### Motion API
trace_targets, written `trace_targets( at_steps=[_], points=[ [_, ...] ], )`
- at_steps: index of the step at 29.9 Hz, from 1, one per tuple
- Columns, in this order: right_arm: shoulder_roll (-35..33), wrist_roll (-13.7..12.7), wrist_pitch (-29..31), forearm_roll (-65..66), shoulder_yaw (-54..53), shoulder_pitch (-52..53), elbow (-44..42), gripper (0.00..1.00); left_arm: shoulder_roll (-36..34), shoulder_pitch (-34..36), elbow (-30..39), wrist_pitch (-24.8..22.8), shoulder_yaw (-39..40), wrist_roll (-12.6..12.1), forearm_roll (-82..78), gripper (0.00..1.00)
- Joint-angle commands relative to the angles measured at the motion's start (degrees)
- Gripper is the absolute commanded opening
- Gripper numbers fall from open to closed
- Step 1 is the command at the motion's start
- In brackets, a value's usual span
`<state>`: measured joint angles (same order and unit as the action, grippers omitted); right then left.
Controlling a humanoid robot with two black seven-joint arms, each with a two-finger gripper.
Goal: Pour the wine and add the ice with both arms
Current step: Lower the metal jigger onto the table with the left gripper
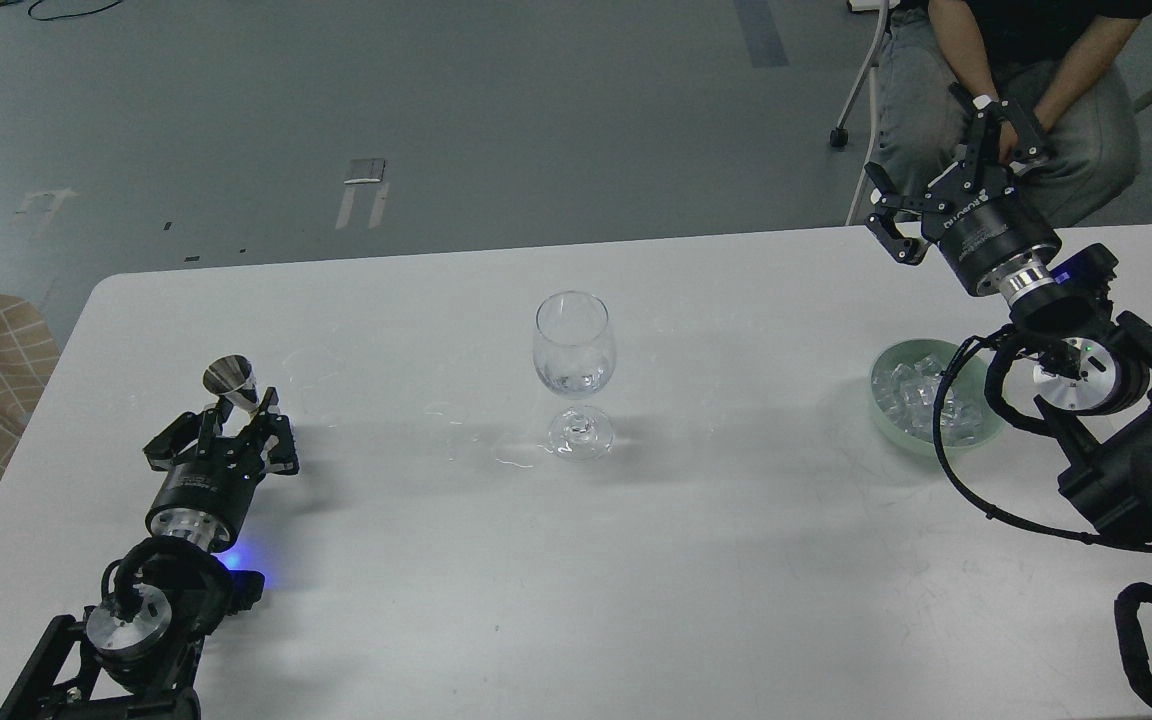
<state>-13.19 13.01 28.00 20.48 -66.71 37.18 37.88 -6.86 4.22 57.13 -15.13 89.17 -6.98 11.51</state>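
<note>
White laminate table (736, 600) fills the view, its far edge running from nine to three o'clock with grey floor beyond. At eight o'clock the left black two-finger gripper (236, 415) lies low near the table's left edge, its fingers closed around a small silver metal measuring cup (232, 380). Bare tabletop lies open on either side of the clear stemmed wine glass (574, 372) at centre, its bowl empty. At three o'clock a pale green round bowl (888, 420) holds clear ice cubes (921, 395). Above it at two o'clock, the right black gripper (936, 170) hangs over the far edge, fingers spread wide, empty.
</note>
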Motion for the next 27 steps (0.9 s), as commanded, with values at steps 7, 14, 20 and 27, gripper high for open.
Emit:
trace_targets(
  at_steps=[7,14,20,27],
  points=[
    [-0.1,0.0,0.0,0.0,0.0,0.0,0.0,1.0,0.0,-0.1,0.1,0.1,-0.2,-0.4,0.0,0.58],
    [-0.2,0.0,0.0,-0.1,0.0,0.0,0.0,1.0,-0.7,-1.0,0.8,0.0,-0.3,-0.8,-0.1,0.7],
    [-0.2,0.0,0.0,-0.1,0.0,0.0,0.0,1.0,-0.8,-1.3,1.0,0.0,-0.4,-0.9,-0.1,0.76],
    [-0.2,0.0,0.0,-0.1,0.0,-0.1,0.0,1.0,-1.0,-1.5,1.1,0.0,-0.4,-1.0,-0.1,0.76]
  ],
)
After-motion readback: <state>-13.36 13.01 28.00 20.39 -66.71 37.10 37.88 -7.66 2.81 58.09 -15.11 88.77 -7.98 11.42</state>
